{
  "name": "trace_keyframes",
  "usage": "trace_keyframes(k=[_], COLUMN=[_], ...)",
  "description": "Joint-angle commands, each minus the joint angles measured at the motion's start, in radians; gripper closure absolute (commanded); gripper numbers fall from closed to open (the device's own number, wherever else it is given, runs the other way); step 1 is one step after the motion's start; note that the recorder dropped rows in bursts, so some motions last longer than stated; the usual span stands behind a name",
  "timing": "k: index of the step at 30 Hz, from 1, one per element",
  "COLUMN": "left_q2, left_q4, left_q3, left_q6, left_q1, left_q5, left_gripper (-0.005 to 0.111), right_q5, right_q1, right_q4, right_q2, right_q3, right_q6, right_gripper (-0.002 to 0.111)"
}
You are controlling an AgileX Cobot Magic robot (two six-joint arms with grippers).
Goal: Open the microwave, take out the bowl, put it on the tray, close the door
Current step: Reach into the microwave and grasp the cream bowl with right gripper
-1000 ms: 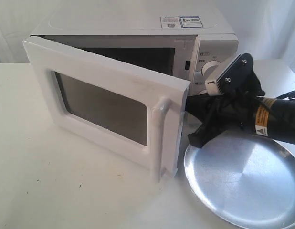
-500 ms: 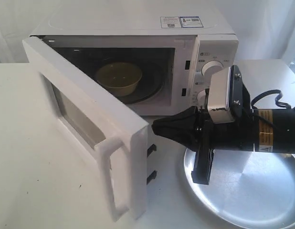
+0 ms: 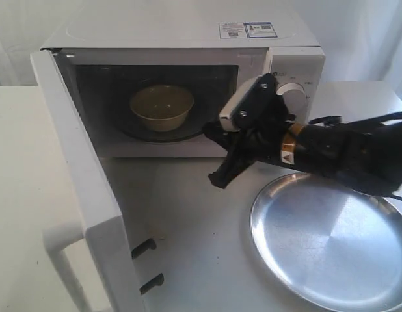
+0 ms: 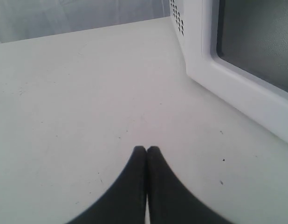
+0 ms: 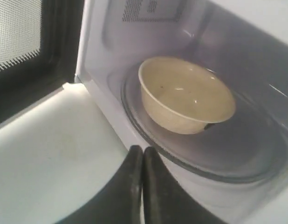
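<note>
Nearest us in the exterior view, the door [image 3: 84, 188] stands wide open at the left, edge-on to us. Its bar handle [image 3: 63, 237] is at the bottom corner, and 2 dark latch hooks [image 3: 144, 247] jut from its inner edge. To the right, the tray [image 3: 331, 260] lies flat on the table [image 3: 19, 169], in front of the right end of the microwave [image 3: 155, 29]. Beyond the tray, the right gripper [image 3: 209, 131] points toward the cavity mouth. Its wrist view shows us the 2 black fingers pressed together with nothing between them, tips just outside the sill. Behind them the bowl [image 3: 160, 106] sits upright on the glass turntable [image 5: 256, 158] inside the microwave. The left gripper [image 4: 147, 150] is likewise closed and empty, well above the table beside the door's outer face. Farthest back, we see 2 stickers [image 3: 247, 30] on the microwave's top.
</note>
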Motion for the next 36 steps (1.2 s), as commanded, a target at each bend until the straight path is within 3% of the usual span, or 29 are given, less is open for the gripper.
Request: trace_keyframes(k=[1, 7, 9, 13, 15, 19, 31, 34, 36], left_q2=[-0.002, -0.002, -0.002, -0.002, -0.002, -0.002, -0.002, -0.002, -0.002], left_q4=[-0.004, -0.004, -0.004, -0.004, -0.004, -0.004, -0.004, -0.004, -0.004], left_q3=[0.003, 0.003, 0.003, 0.003, 0.003, 0.003, 0.003, 0.003, 0.003], left_q6=[-0.006, -0.006, -0.006, -0.006, -0.006, -0.006, -0.006, -0.006, -0.006], left_q1=[-0.001, -0.001, -0.001, -0.001, -0.001, -0.001, -0.001, -0.001, -0.001], left_q5=[-0.001, -0.001, -0.001, -0.001, -0.001, -0.001, -0.001, -0.001, -0.001], left_gripper=[0.107, 0.107, 0.107, 0.107, 0.107, 0.107, 0.107, 0.107, 0.107], right_q5=[0.146, 0.299, 0.332, 0.325, 0.345, 0.479, 0.627, 0.673, 0.695], right_q1=[0.072, 0.114, 0.115, 0.12, 0.132, 0.163, 0.253, 0.253, 0.253], right_q4=[0.023, 0.042, 0.026, 0.027, 0.027, 0.026, -0.042, -0.042, -0.042], right_q2=[0.133, 0.195, 0.202, 0.211, 0.225, 0.269, 0.408, 0.432, 0.431], right_q3=[-0.162, -0.31, -0.337, -0.371, -0.405, -0.487, -0.665, -0.695, -0.697], right_q6=[-0.109, -0.248, -0.298, -0.319, -0.336, -0.338, -0.355, -0.355, -0.353], right_gripper=[0.108, 0.104, 0.092, 0.056, 0.049, 0.056, 0.059, 0.077, 0.101])
